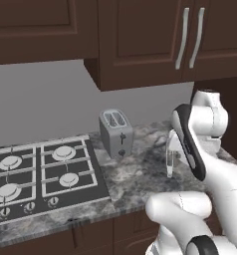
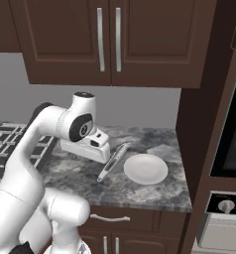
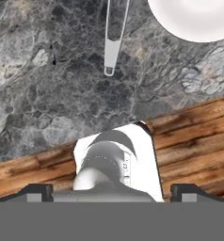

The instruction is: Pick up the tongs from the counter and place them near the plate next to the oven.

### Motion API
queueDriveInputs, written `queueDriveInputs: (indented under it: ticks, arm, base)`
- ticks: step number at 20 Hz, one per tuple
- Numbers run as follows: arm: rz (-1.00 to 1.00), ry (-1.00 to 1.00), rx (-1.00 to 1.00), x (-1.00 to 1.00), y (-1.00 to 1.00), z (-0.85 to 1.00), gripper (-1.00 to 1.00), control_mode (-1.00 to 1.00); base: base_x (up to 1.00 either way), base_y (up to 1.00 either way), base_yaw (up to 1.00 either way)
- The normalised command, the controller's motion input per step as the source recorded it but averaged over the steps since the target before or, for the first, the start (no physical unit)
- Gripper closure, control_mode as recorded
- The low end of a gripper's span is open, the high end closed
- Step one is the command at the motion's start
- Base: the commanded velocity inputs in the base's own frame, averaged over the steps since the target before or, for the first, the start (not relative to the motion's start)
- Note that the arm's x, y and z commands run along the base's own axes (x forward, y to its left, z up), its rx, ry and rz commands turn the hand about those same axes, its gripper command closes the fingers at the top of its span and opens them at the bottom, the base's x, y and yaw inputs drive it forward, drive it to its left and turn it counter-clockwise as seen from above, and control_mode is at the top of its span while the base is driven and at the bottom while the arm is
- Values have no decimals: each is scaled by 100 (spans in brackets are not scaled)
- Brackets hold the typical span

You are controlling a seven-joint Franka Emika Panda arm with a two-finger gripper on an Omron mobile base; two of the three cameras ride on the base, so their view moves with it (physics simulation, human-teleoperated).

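The slim silvery tongs (image 2: 111,162) lie flat on the mottled stone counter (image 2: 140,191), just left of the round off-white plate (image 2: 145,168) and apart from it. In the hand view the tongs (image 3: 115,33) run up from the middle, with the plate (image 3: 194,19) at the top right. In the left base view the tongs (image 1: 169,158) show beside my arm. My gripper (image 2: 97,151) hovers well above the counter left of the tongs, open and holding nothing; its tips (image 3: 111,190) stand wide apart. The oven (image 2: 221,223) sits in the dark wood column to the right.
A steel toaster (image 1: 116,133) stands at the back of the counter, right of the gas hob (image 1: 38,174). Dark wood wall cabinets (image 2: 107,39) hang overhead. A dark glass window (image 2: 234,134) sits above the oven. The counter's front edge (image 3: 189,127) lies below the gripper.
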Motion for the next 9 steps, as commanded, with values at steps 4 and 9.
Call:
queueDriveInputs:
  ticks: [4,9]
  arm:
    - [16,-18,0,-43,37,52,-100,-100]
    - [18,-37,-1,-24,12,4,-100,-100]
  base:
    - [0,0,0]
    - [0,0,0]
